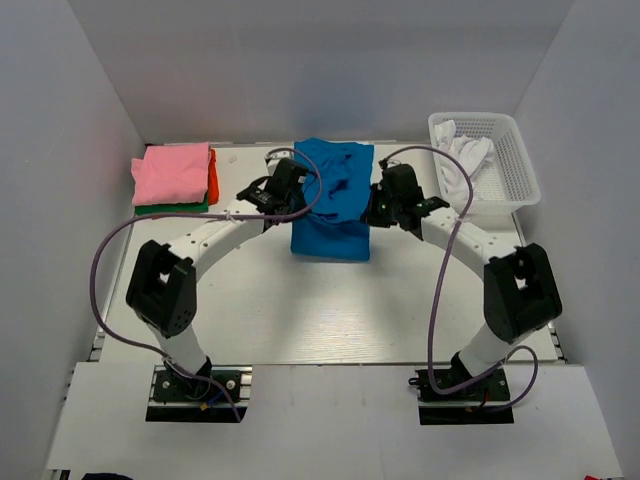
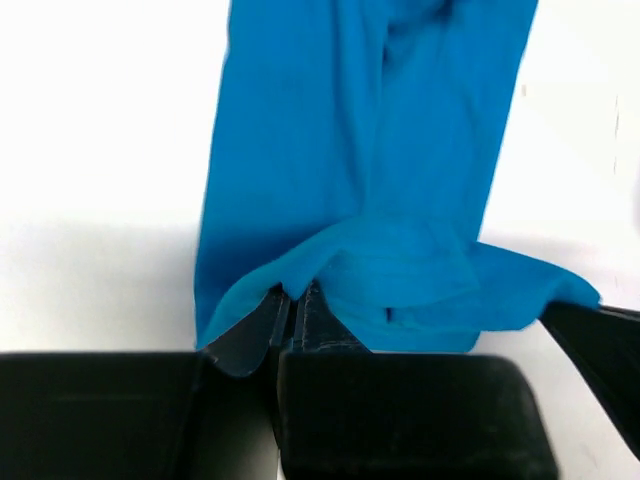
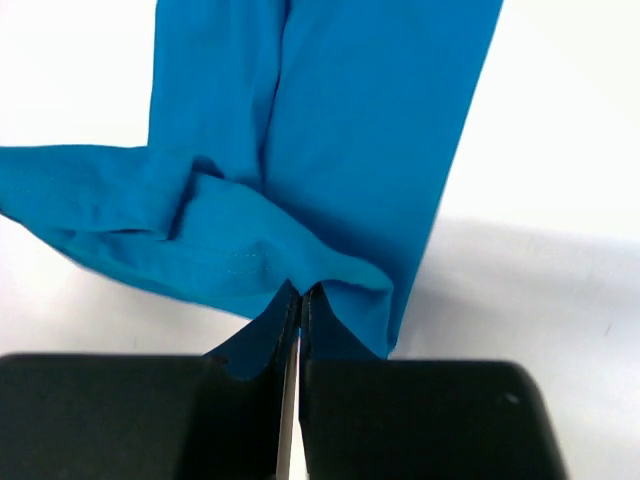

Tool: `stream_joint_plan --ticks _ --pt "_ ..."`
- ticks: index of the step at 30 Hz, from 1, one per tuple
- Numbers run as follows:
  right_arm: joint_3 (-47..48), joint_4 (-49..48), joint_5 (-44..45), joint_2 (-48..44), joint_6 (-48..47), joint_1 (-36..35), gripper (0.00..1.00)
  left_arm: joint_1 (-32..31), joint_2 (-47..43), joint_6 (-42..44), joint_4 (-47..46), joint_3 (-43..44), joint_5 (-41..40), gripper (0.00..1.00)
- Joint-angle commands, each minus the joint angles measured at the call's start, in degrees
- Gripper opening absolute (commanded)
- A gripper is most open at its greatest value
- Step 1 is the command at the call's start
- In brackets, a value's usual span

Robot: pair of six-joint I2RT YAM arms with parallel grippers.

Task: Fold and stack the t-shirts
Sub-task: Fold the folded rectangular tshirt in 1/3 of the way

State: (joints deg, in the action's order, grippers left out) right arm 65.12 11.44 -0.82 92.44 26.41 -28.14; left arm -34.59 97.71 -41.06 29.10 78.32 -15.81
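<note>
The white bench (image 1: 330, 320) carries everything, and the blue t-shirt (image 1: 335, 215) lies at its middle toward the far side, narrowed lengthwise, its far half lumpy and doubled over. Left of the blue t-shirt sits the finished pile, a pink t-shirt (image 1: 172, 172) over an orange t-shirt (image 1: 213, 176) and a green t-shirt (image 1: 170, 208). Right of it the mesh basket (image 1: 520, 165) holds white t-shirts (image 1: 462, 155). The left tool (image 2: 295, 305) is clenched on the blue t-shirt's left edge and the right tool (image 3: 300, 300) on its right edge, each with only a small peak of cloth between its fingers. My worry is that thin bite. If one arm outruns the other, the hem could slide out and that side drop, leaving a crooked fold. The rumpled layers beside each pinch may also drag unevenly, since I cannot tell whether both layers are caught.
</note>
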Motion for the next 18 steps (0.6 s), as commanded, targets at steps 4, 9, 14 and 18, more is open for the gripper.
stream_joint_plan --ticks 4,9,14,18 --pt "9.84 -1.51 -0.39 7.29 -3.65 2.39 0.0 2.94 5.9 7.83 -4.32 7.89 -2.29 0.0" --pt "15.55 -0.81 -1.81 13.27 -3.65 3.97 0.0 5.05 13.54 9.15 -4.32 14.57 0.86 0.0" --pt "19.07 -0.72 -2.52 18.28 -3.39 4.85 0.0 6.2 17.24 10.3 -7.38 16.33 2.1 0.0" --pt "23.11 0.25 -1.64 21.98 -1.11 5.9 0.0 7.78 20.58 11.88 -8.18 18.7 3.94 0.0"
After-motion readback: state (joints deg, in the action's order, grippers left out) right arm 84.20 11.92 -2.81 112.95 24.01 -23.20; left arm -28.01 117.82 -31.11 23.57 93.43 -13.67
